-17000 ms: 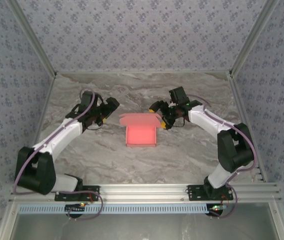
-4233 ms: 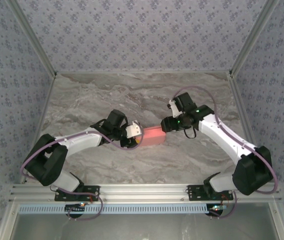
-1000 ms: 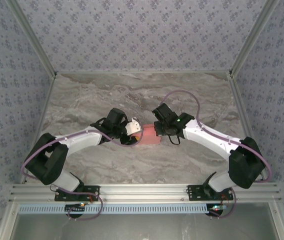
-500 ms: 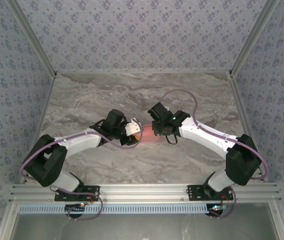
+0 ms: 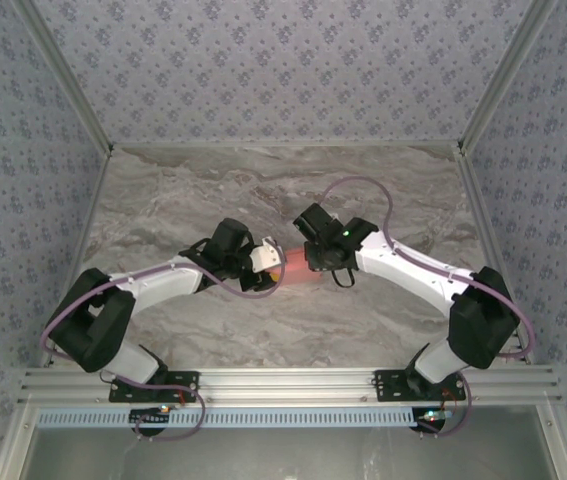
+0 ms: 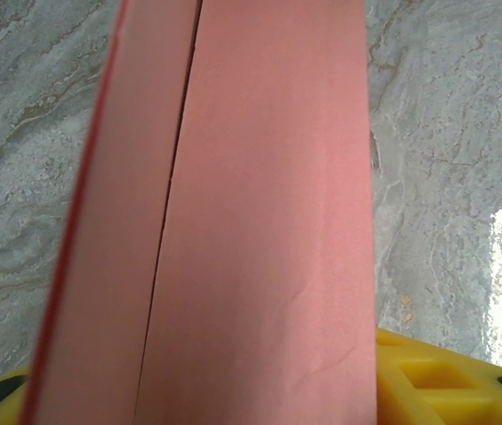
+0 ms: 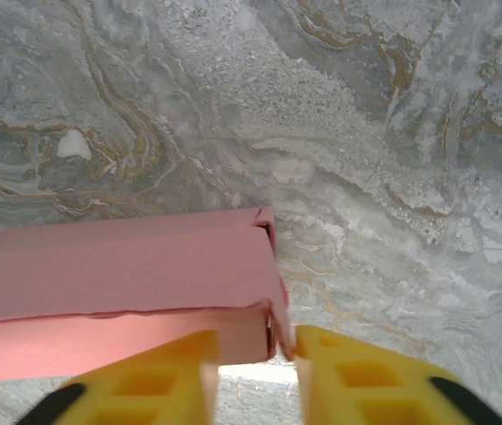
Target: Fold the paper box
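Though folded, the paper box point(image 7: 118, 261) shows a seam.

No readable text, label, brand or number (paper box point(image 7: 118, 266) plain too)

Hidden: paper box point(image 5: 295, 270), mostly covered from above; far end cropped in left wrist view, one end cropped in right wrist view. Cropped at bottom edge: my left fingers point(image 6: 428, 385), my right fingers point(image 7: 357, 376).

marbled tabletop point(image 5: 183, 180), patterned walls point(image 5: 283, 60), aluminium rail point(image 5: 293, 382)
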Robot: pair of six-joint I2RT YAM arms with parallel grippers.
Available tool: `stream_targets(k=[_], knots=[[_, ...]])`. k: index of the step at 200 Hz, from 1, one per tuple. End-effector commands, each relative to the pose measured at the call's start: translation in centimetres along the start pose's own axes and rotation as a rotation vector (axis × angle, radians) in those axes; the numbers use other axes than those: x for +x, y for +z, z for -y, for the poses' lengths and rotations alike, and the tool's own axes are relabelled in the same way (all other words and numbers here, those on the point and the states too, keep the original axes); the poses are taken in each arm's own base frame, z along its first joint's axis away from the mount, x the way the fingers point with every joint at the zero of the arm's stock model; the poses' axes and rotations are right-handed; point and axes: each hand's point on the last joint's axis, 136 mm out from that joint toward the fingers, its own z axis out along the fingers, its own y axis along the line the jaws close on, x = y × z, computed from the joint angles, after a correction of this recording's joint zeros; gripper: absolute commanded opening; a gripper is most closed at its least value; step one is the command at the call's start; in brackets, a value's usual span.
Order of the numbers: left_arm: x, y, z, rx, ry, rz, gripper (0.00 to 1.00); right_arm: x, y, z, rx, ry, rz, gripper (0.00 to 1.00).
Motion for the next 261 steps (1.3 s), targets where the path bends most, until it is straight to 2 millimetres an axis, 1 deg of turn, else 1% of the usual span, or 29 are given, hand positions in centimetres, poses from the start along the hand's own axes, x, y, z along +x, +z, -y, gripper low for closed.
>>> stream_targets(k=[1, 24, 38, 51, 84, 97, 129, 153, 192, 214, 224, 237, 261], knots=[[-0.5, 0.0, 0.4, 0.048, 0.015, 0.006, 0.49, -0.7, -0.6, 0.4, 0.035, -0.003, 0.012, 0.35], [-0.5, 0.1, 0.5, 0.064, 0.012, 0.002, 0.49, -1.0, -0.9, 0.5, 0.035, -0.037, 0.016, 0.33], [-0.4, 0.2, 0.5, 0.067, 0.005, -0.009, 0.49, -1.1, -0.8, 0.3, 0.025, -0.043, 0.019, 0.26], [-0.5, 0.2, 0.6, 0.072, 0.008, -0.002, 0.49, -1.0, -0.6, 0.2, 0.018, -0.055, 0.015, 0.22], [-0.6, 0.3, 0.4, 0.073, 0.003, -0.001, 0.49, -0.8, 0.0, 0.3, 0.028, -0.053, -0.003, 0.19], [-0.6, 0.2, 0.4, 0.073, 0.003, -0.001, 0.49, -0.7, 0.1, 0.2, 0.02, -0.05, -0.006, 0.14], [-0.5, 0.3, 0.4, 0.078, 0.009, -0.008, 0.49, -0.9, -0.1, 0.1, 0.02, -0.039, -0.009, 0.09], [-0.5, 0.3, 0.4, 0.08, 0.01, -0.009, 0.5, -1.2, -0.3, -0.1, 0.005, -0.024, -0.006, 0.07], [-0.6, 0.5, 0.2, 0.079, 0.01, -0.012, 0.52, -0.7, 0.5, -0.7, -0.028, 0.003, -0.036, 0.06], [-0.6, 0.6, 0.6, 0.102, 0.023, -0.01, 0.52, -1.0, -0.1, -1.0, -0.055, 0.01, -0.043, 0.06], [-0.5, 0.6, 0.7, 0.109, 0.028, -0.016, 0.52, -1.3, -0.5, -0.6, -0.048, 0.01, -0.035, 0.06], [-0.4, 0.4, 1.3, 0.143, 0.038, -0.024, 0.52, -1.7, -1.0, -0.2, -0.047, 0.014, -0.026, 0.06], [-0.7, 0.3, 1.1, 0.132, 0.04, -0.011, 0.52, -1.7, -0.9, -0.3, -0.055, 0.01, -0.042, 0.06]])
